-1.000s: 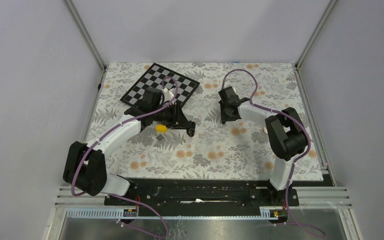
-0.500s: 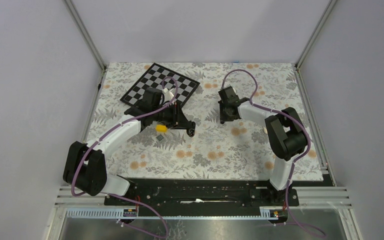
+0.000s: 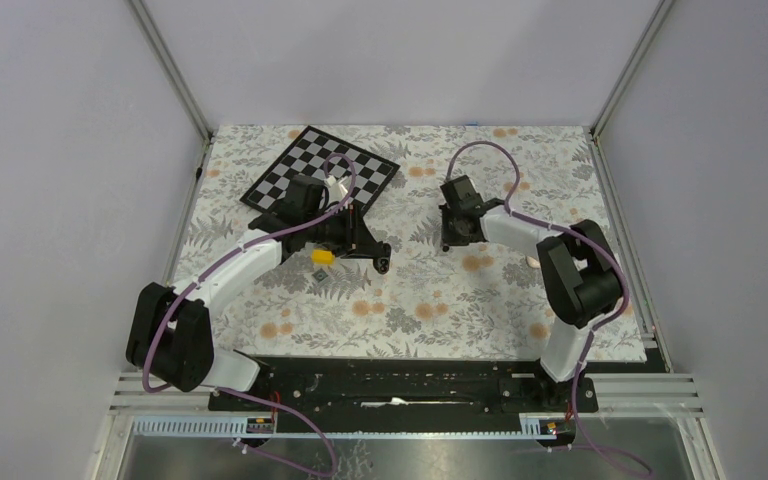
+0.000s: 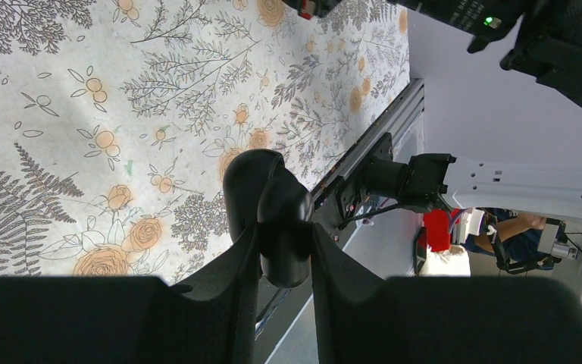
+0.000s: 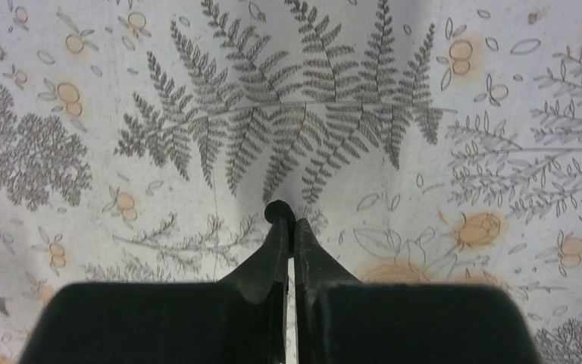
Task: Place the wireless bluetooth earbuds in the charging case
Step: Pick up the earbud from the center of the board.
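My left gripper [image 3: 378, 255] is shut on the black charging case [image 4: 269, 201] and holds it well above the floral table cover, left of centre. In the left wrist view my left gripper [image 4: 284, 246] clamps the rounded case between both fingers. My right gripper [image 3: 450, 236] is at the middle of the table, pointing down. In the right wrist view my right gripper [image 5: 288, 225] pinches a tiny black earbud [image 5: 279, 211] at its tips, close over the cloth. A small pale bud-like spot [image 3: 533, 263] lies by the right arm's elbow. I see no second pale bud.
A small yellow block [image 3: 322, 256] lies just left of the left gripper. A black-and-white checkerboard [image 3: 310, 165] lies at the back left. Metal frame posts stand at the back corners, and a black rail [image 3: 400, 380] runs along the near edge.
My right gripper and its elbow have shifted slightly to the right. The left arm and the case have not moved.
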